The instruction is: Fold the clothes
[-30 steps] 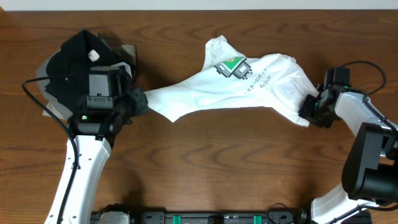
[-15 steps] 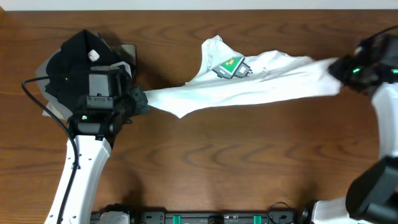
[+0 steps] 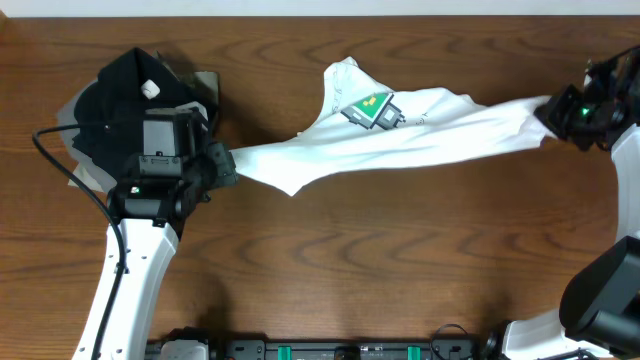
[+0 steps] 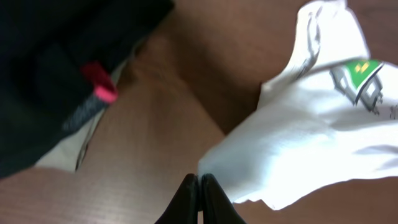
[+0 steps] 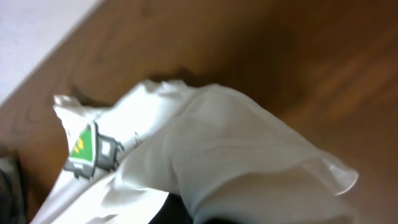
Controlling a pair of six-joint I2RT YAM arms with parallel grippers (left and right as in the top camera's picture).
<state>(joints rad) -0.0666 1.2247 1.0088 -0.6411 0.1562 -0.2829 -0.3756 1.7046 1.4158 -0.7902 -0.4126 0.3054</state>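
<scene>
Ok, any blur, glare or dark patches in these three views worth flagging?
Overhead: sharp and evenly lit, with no glare on the shirt; the right gripper sits at the frame edge. Left wrist: soft throughout, the black garment a dark blur. Right wrist: blurriest, shirt edges smeared, table dim at upper right.

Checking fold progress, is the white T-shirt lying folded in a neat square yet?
No, the white T-shirt is stretched into a long band between the left gripper and the right gripper.

The T-shirt (image 3: 420,140) lies across the table (image 3: 350,260), right of the folded garments (image 3: 120,85).
</scene>
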